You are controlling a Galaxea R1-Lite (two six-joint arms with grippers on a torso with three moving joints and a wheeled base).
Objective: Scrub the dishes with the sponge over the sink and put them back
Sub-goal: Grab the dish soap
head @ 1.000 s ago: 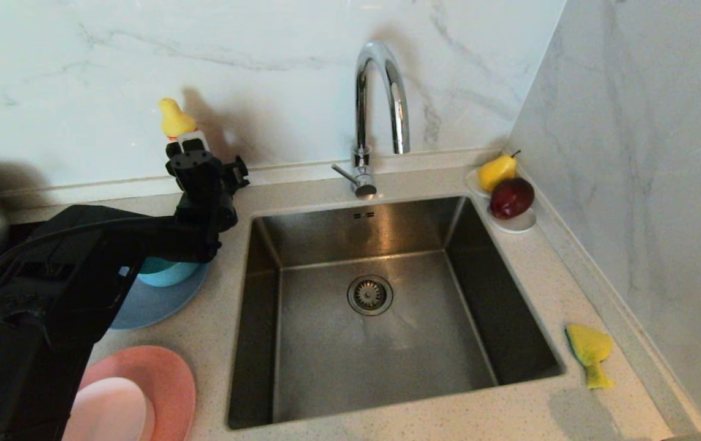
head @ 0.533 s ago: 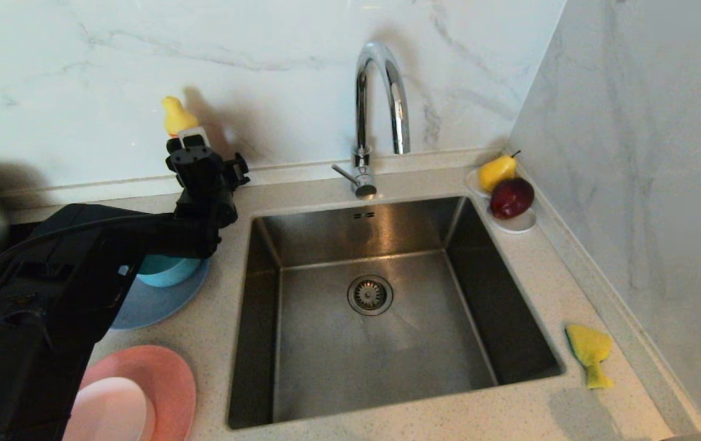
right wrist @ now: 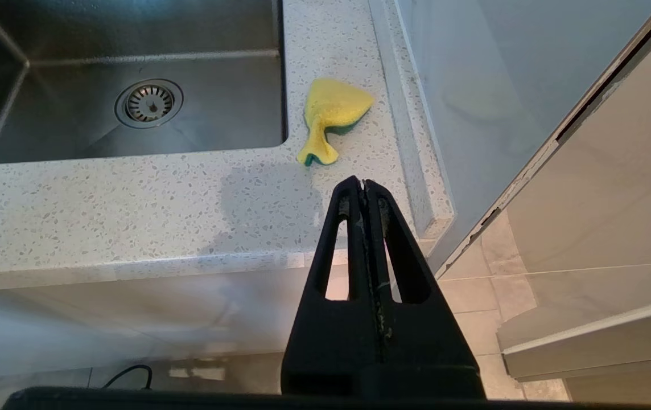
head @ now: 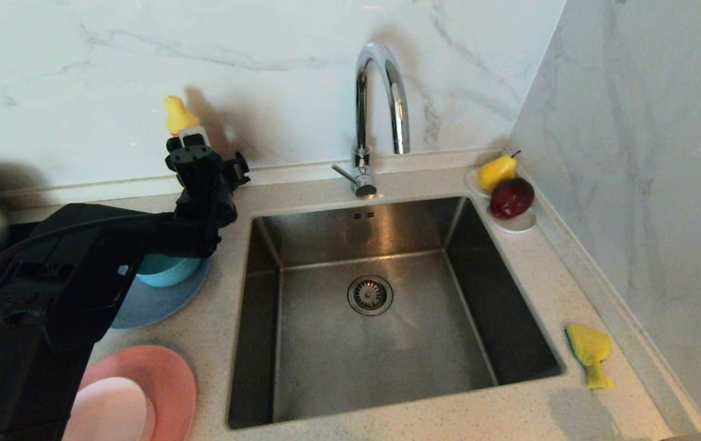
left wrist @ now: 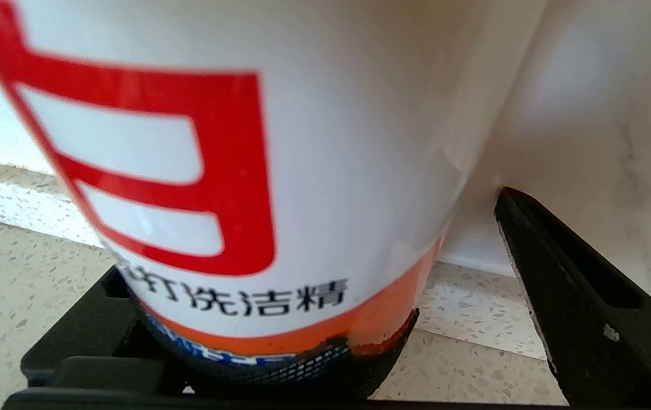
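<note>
Yellow sponge [head: 589, 355] lies bent on the speckled counter [head: 528, 404], just right of the steel sink [head: 363, 343] and untouched. Dishes sit left of the basin: teal bowl [head: 166, 271] on the grey-blue plate [head: 157, 303], small pale pink dish [head: 111, 410] on the salmon plate [head: 170, 373]. Left gripper [head: 194, 147] is up at the back wall, jaws spread wide around a white detergent bottle [left wrist: 257, 171] with a yellow cap [head: 176, 115], one finger [left wrist: 576, 296] clear of it. Right gripper [right wrist: 363, 183] hangs off the counter's front edge, near the sponge, fingers pressed together on nothing
</note>
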